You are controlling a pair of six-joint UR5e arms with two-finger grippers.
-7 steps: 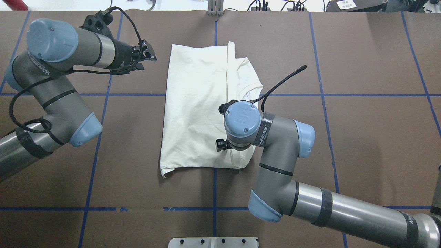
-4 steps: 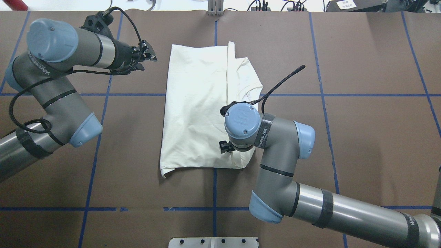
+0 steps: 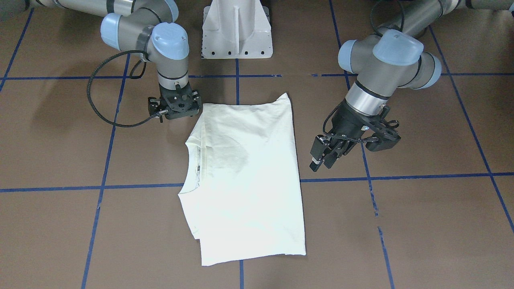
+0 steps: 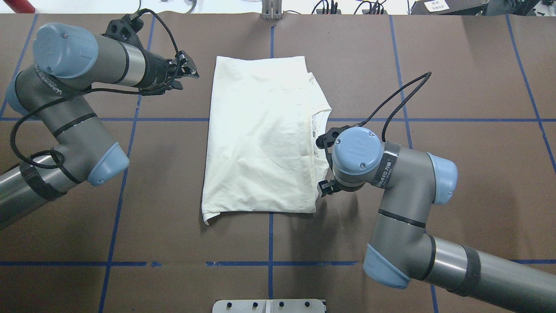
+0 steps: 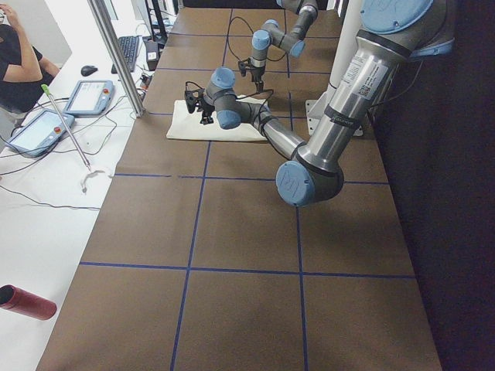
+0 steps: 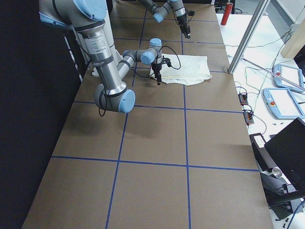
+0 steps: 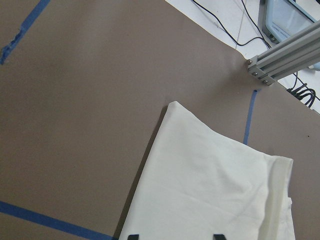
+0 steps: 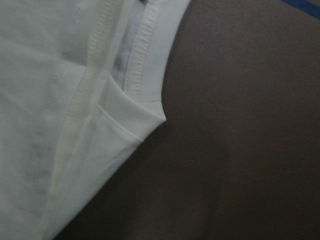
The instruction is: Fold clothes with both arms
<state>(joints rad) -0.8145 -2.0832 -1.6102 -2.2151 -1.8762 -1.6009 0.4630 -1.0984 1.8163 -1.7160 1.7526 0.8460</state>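
Cream shirt [image 4: 260, 139], part-folded — left tool [image 4: 187, 77] spread at ten o'clock, right tool [image 3: 175, 107] wide open; a shallow pinch may undo layers.

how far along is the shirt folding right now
Done: the shirt lies on the table as a long rectangle, no sleeve sticking out, print hidden. In hand: neither arm visibly holds cloth; the left gripper hovers open off a far corner, and the right gripper points down beside the collar-side edge, its fingers wide open. Left: probably the crosswise folds to shorten it.
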